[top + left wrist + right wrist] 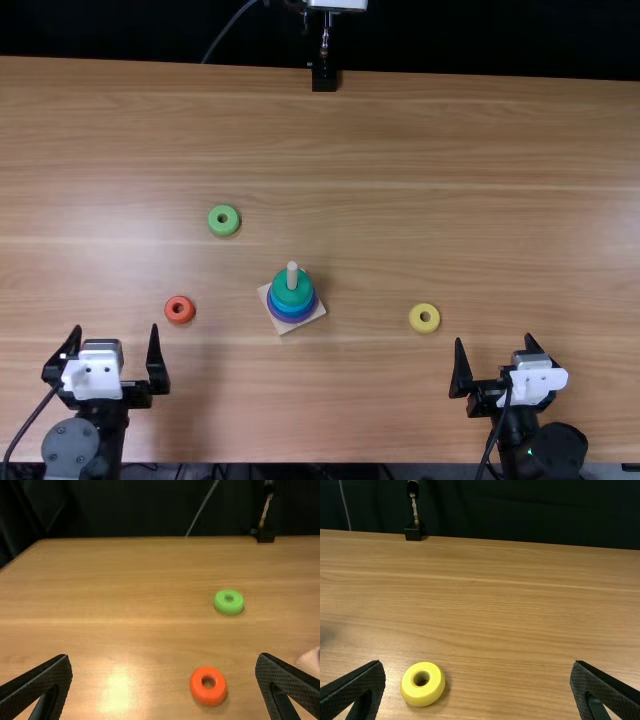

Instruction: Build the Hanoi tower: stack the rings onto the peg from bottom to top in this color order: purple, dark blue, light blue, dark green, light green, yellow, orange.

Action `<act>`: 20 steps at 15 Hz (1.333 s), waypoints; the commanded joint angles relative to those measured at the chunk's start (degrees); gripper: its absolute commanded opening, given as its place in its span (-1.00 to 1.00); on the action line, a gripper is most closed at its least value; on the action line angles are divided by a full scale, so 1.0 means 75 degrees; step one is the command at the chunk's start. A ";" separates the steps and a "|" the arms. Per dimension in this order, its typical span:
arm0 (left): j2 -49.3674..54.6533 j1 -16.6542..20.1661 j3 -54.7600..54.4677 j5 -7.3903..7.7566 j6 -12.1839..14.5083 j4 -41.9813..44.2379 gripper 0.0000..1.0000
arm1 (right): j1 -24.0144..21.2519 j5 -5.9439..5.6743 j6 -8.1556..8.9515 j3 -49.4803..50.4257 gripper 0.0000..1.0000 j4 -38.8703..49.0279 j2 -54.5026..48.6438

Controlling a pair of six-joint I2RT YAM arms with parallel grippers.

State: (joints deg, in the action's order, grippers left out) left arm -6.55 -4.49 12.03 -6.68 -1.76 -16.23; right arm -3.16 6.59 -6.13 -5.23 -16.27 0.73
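Both tools were found unloaded: the left tool (116,329) stands with its fingers spread at the near edge of the table (400,150), and the right tool (494,340) is likewise spread, nothing between the fingers of either. The peg (292,276) rises from a square wooden base (284,328) near the middle, bearing a dark green ring (288,296) uppermost, with blue rings (292,309) and a purple ring (294,319) below. Three rings lie flat and loose: the light green ring (231,228) beyond the peg and to its left, the orange ring (215,695) near the left tool, the yellow ring (411,692) near the right. The light green ring is judged next in order, and the left arm the better placed to fetch it. All three appear to be smooth, rigid plastic, presumably light and not fragile, so firm pressure should do no harm. Their outer walls are rounded and probably somewhat slippery; a pinch high on the curve could squeeze the ring out or tip it. Recommended hold: fingers low on opposite sides of the rim, across the full width, ring kept level and the hole unobstructed for the peg.
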 commanded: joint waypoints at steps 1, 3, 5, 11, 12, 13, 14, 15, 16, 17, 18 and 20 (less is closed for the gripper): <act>-0.0545 0.0025 0.0868 -0.0010 0.0024 0.0083 1.00 | -0.0118 -0.0049 -0.0040 0.0546 1.00 -0.0300 -0.0098; -0.1553 0.0025 0.2029 -0.0010 0.0052 -0.0171 1.00 | -0.0118 -0.0049 -0.0040 0.0546 1.00 -0.0285 -0.0098; -0.2713 0.0025 0.2966 0.0004 0.0038 -0.1155 1.00 | -0.0118 -0.0049 -0.0040 0.0546 1.00 -0.0300 -0.0098; -0.5994 -0.0409 0.5228 0.0004 0.0038 -0.2828 1.00 | -0.0118 -0.0049 -0.0040 0.0546 1.00 -0.0285 -0.0098; -0.6135 -0.0514 0.5474 -0.0010 0.0052 -0.2842 1.00 | -0.0118 -0.0049 -0.0040 0.0546 1.00 -0.0300 -0.0098; -0.6147 -0.0585 0.5544 0.0004 0.0052 -0.2842 1.00 | -0.0118 -0.0049 -0.0040 0.0546 1.00 -0.0285 -0.0098; -0.6229 -0.0561 0.5568 0.0018 0.0052 -0.2800 1.00 | -0.0118 -0.0049 -0.0040 0.0546 1.00 -0.0300 -0.0098; -0.6475 -0.0538 0.5696 0.0032 0.0052 -0.2631 1.00 | -0.0118 -0.0049 -0.0040 0.0546 1.00 -0.0300 -0.0098; -0.6955 -0.0538 0.5884 0.0047 0.0052 -0.2378 1.00 | -0.0118 -0.0049 -0.0040 0.0546 1.00 -0.0285 -0.0098; -0.7389 -0.0561 0.5989 0.0047 0.0052 -0.2252 1.00 | -0.0118 -0.0049 -0.0040 0.0546 1.00 -0.0300 -0.0098; -0.7705 -0.0561 0.6001 0.0061 0.0052 -0.2238 1.00 | -0.0118 -0.0049 -0.0040 0.0546 1.00 -0.0300 -0.0098; -0.8408 -0.0573 0.6282 0.0061 0.0038 -0.2238 1.00 | -0.0118 -0.0049 -0.0040 0.0546 1.00 -0.0300 -0.0098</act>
State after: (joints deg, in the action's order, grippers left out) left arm -68.86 -8.29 56.47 -6.81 -1.69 -33.19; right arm -3.16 6.57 -6.13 -5.23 -16.32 0.73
